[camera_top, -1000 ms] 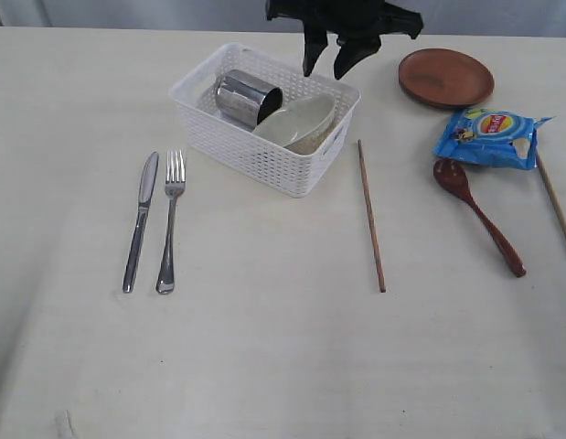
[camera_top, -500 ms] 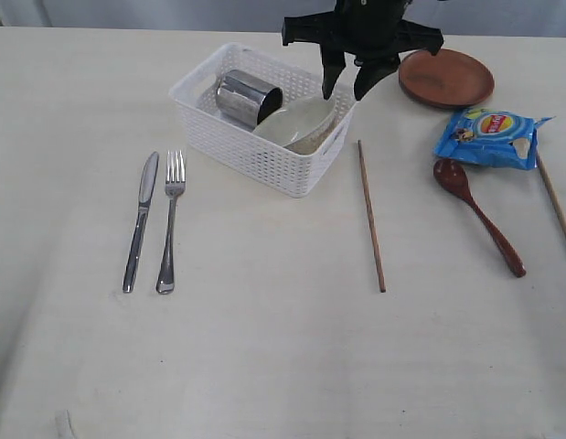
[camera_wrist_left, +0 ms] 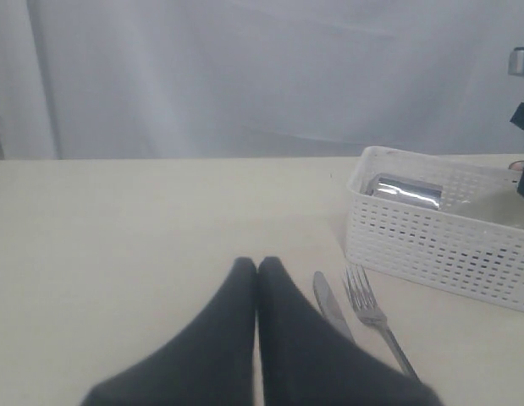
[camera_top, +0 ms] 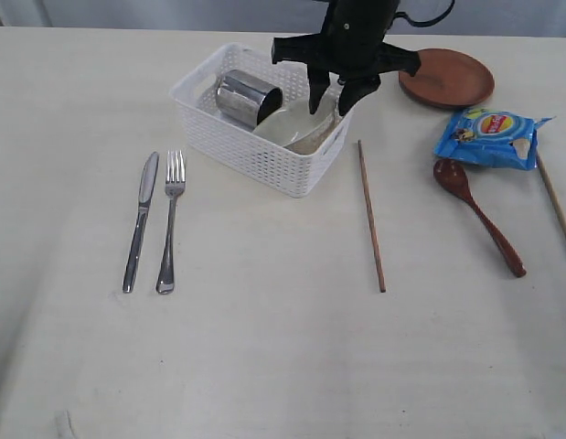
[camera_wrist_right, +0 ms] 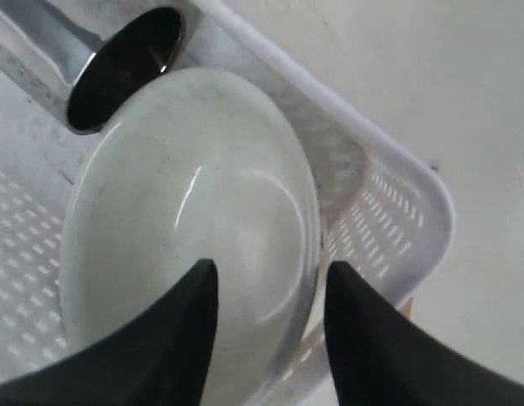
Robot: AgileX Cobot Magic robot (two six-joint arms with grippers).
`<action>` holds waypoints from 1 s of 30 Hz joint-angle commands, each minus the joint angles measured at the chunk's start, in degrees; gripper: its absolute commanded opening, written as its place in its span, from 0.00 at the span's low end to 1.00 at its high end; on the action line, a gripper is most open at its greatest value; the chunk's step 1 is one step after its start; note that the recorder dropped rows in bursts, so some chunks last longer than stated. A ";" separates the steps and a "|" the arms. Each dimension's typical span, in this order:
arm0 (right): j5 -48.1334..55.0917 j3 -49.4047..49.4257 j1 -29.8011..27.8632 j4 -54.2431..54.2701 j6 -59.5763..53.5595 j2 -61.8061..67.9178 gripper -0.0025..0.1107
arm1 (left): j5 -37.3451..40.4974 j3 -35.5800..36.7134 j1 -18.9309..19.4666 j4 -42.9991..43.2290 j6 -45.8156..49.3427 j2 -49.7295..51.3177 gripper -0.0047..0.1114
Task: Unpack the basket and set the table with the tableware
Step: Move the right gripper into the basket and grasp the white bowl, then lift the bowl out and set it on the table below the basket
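Bright, even, diffuse light washes the pale worktop [camera_top: 264, 366]; shadows are faint. Glare streaks the steel cup [camera_top: 248, 96]. The left claw [camera_wrist_left: 256, 266] looks blurred.

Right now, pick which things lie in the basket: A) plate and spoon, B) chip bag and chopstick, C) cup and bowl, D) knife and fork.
C: only the cup and the bowl lie inside the basket.
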 commanded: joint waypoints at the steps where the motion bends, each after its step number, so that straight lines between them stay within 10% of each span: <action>1: -0.55 -0.49 0.05 -1.21 -0.03 2.39 0.36 | -0.61 0.16 -0.06 -0.29 0.02 -0.21 0.04; 8: 0.81 -4.27 0.05 -10.72 6.70 3.00 0.02 | -0.61 0.16 -0.06 -0.29 0.02 -0.21 0.04; 15: 3.37 -10.40 -1.61 -23.79 9.85 3.00 0.02 | -0.61 0.16 -0.06 -0.29 0.02 -0.21 0.04; 30: -0.58 -10.84 -4.67 -8.92 1.69 -4.07 0.02 | -0.61 0.16 -0.06 -0.29 0.02 -0.21 0.04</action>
